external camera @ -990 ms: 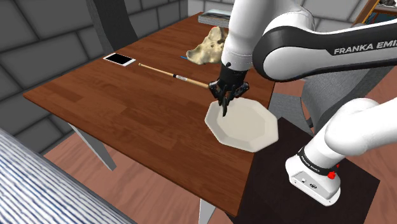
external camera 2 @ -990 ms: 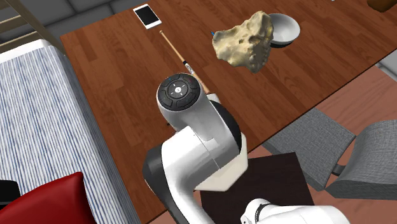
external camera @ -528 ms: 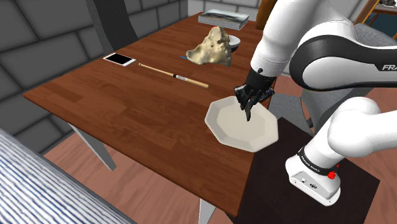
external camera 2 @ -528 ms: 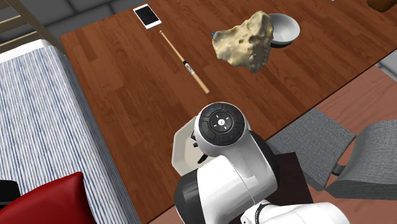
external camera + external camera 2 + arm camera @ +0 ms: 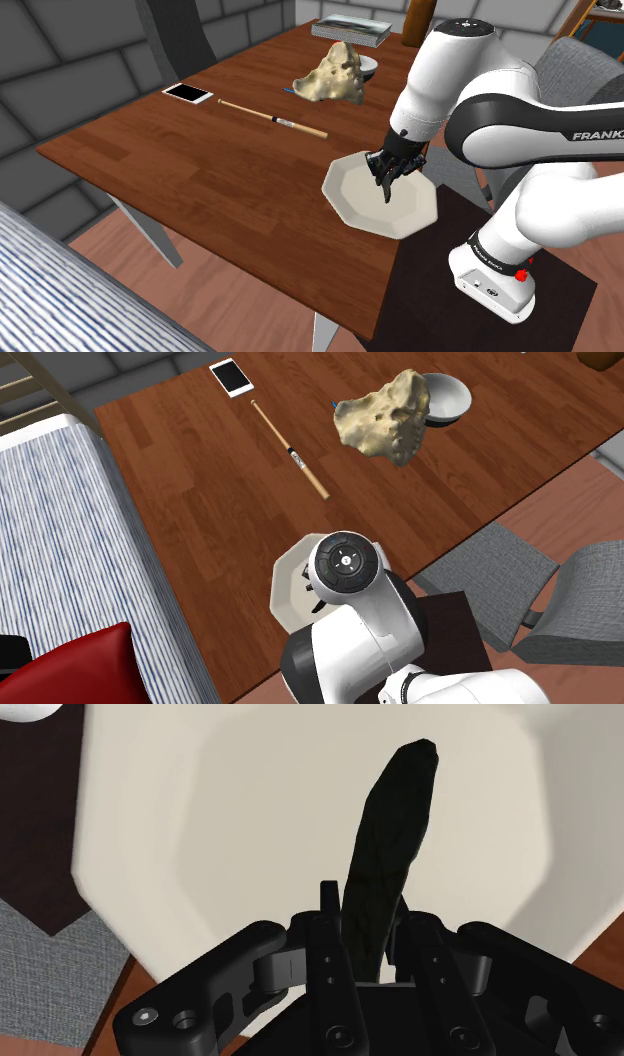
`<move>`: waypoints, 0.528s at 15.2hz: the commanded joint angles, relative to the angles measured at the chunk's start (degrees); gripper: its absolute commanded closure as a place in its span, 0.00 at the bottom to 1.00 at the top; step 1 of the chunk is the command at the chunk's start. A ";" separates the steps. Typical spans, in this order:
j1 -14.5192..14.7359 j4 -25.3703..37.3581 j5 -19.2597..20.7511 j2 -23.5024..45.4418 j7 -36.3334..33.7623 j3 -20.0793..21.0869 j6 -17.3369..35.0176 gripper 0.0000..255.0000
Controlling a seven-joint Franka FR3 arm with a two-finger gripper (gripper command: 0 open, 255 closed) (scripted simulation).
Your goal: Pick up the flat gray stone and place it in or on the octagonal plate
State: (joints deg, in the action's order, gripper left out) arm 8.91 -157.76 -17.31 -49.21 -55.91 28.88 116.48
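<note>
Grips with the gripper (image 5: 366,952) shut on one end of the flat stone (image 5: 390,834), near black here, pinched across its thin way between the two fingers. Carries it end-on: long axis running straight out past the fingertips, along the line of the hand and down toward the octagonal plate (image 5: 130,814). Hangs it over the plate's sunken middle, well inside the rim on the sides seen from the wrist. Cannot tell from the shoulder view whether the far tip touches the plate or hovers just above. Calls, as a judgement, for little more than a short lowering and a release; held on edge like this, probably topples onto a broad face once let go, so wants room inside the rim. Farther out, just table (image 5: 200,160), with the wooden stick (image 5: 272,118) and the tan lump (image 5: 330,75) well apart from the plate.
</note>
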 commanded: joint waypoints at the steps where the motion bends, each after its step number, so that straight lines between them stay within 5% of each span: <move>1: 0.15 -1.36 -0.46 0.47 0.01 0.52 1.83 1.00; 8: 0.19 -1.70 -0.60 0.65 -0.02 0.70 2.35 1.00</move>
State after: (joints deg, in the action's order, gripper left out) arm 9.10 -159.45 -17.90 -48.57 -55.93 29.57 118.80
